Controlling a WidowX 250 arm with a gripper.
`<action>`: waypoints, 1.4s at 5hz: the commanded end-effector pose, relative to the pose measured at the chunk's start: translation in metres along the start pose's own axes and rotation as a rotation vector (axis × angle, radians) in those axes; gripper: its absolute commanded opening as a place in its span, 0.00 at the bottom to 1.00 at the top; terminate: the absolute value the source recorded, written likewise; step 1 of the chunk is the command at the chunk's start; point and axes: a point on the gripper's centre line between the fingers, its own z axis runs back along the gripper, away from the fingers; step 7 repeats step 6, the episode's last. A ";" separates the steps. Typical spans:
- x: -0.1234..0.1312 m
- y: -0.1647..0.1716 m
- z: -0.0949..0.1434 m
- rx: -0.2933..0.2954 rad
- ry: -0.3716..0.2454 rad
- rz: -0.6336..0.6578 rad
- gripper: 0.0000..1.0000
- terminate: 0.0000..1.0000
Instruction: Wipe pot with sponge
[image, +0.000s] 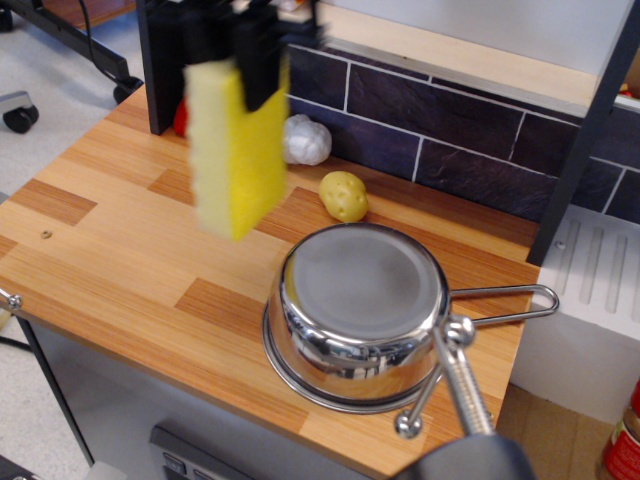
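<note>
The shiny steel pot (360, 312) sits upside down on the wooden counter (110, 250), its flat matte base facing up and its wire-loop handle pointing right. My black gripper (240, 55) is shut on the top of the bright yellow sponge (236, 150) and holds it upright in the air, up and to the left of the pot. The sponge is blurred by motion and is clear of the counter and the pot.
A yellow potato (344, 196) and a white garlic bulb (305, 140) lie near the dark tiled back wall. A metal clamp (455, 375) stands at the pot's front right. A white rack (590, 270) is beyond the counter's right edge.
</note>
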 end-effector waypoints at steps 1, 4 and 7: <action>-0.006 -0.026 -0.014 0.038 -0.123 -0.015 0.00 0.00; -0.008 -0.068 -0.040 0.067 -0.132 0.020 0.00 0.00; -0.011 -0.114 -0.039 0.032 -0.130 0.066 0.00 1.00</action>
